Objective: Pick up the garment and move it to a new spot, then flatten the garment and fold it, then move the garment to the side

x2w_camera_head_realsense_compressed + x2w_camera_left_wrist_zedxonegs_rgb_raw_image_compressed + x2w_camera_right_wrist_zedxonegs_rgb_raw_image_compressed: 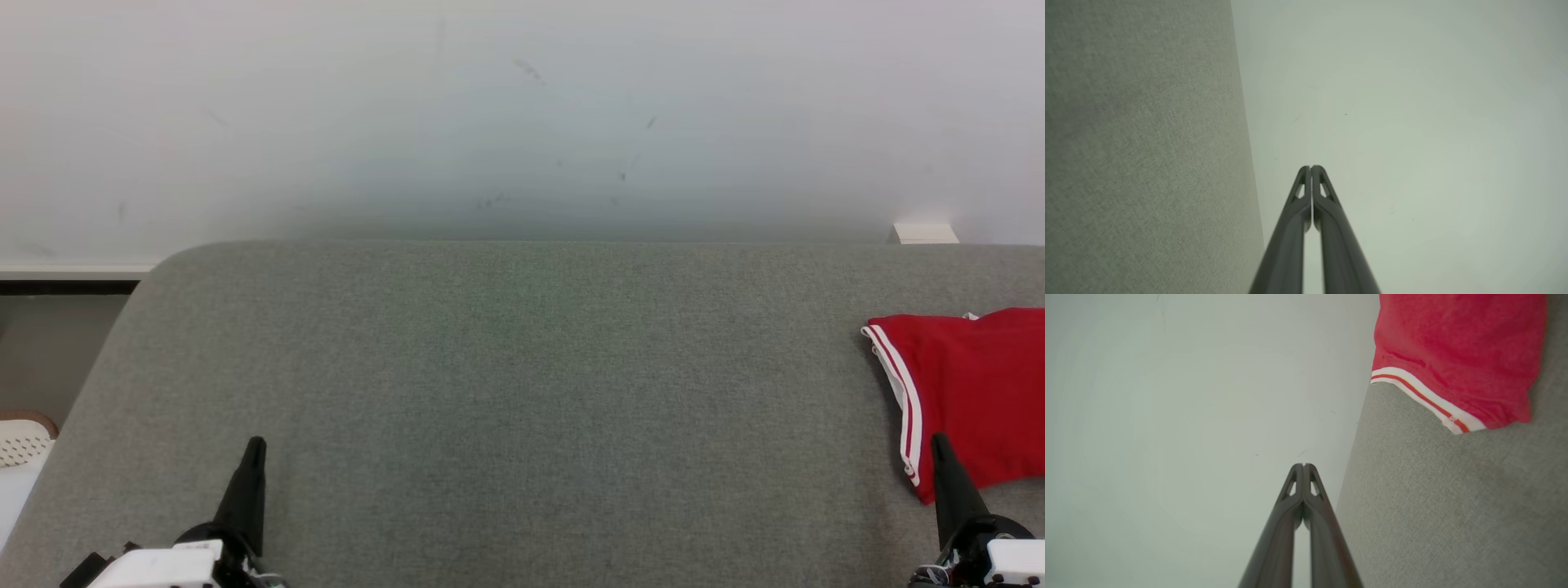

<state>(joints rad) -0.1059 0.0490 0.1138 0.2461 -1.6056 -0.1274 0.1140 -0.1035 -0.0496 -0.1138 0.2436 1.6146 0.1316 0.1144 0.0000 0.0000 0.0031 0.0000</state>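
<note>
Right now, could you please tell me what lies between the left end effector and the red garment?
Only bare grey fabric surface lies between the left end effector and the red garment; the head view shows that stretch.

garment (971, 384): red, table (522, 392) right | left pincer (256, 443): closed | right pincer (938, 439): closed, by garment

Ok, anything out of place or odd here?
Nothing spilled or damaged. The red garment lies far right on the grey surface, running past the head view's edge. Both the left gripper and right gripper are shut, holding nothing. The wall bears faint scuffs.
</note>
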